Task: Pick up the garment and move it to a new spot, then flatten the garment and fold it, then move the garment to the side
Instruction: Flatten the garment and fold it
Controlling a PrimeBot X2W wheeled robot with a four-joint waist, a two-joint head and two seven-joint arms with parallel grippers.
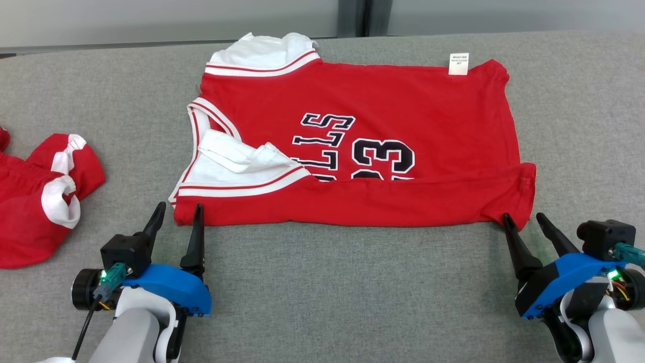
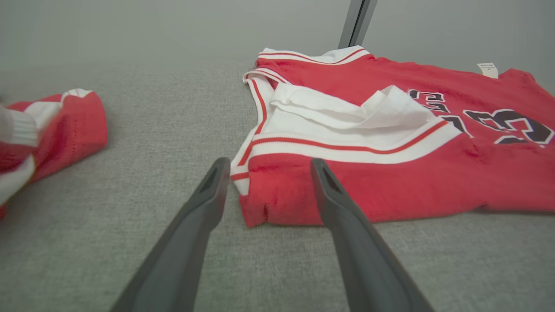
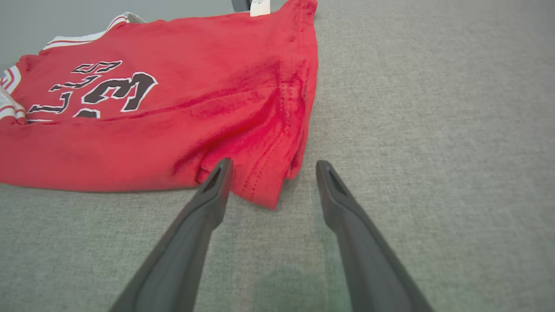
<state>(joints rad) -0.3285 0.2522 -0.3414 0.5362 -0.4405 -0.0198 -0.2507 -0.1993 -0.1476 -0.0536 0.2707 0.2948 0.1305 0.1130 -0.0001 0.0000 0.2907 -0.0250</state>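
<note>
The garment (image 1: 383, 116) is a red basketball jersey with white trim and black lettering, lying sideways on the grey surface, its near edge folded up over the number. My left gripper (image 1: 179, 212) stands open at the jersey's near left corner (image 2: 269, 203), which lies between the fingertips. My right gripper (image 1: 524, 218) is open too, its tips either side of the near right corner (image 3: 264, 186). Neither holds the cloth. A white label (image 1: 458, 64) sits at the far right hem.
A second red and white garment (image 1: 40, 201) lies crumpled at the left edge, close to my left arm. The grey padded surface (image 1: 352, 292) stretches bare in front of the jersey and to its right. A pale wall runs along the back.
</note>
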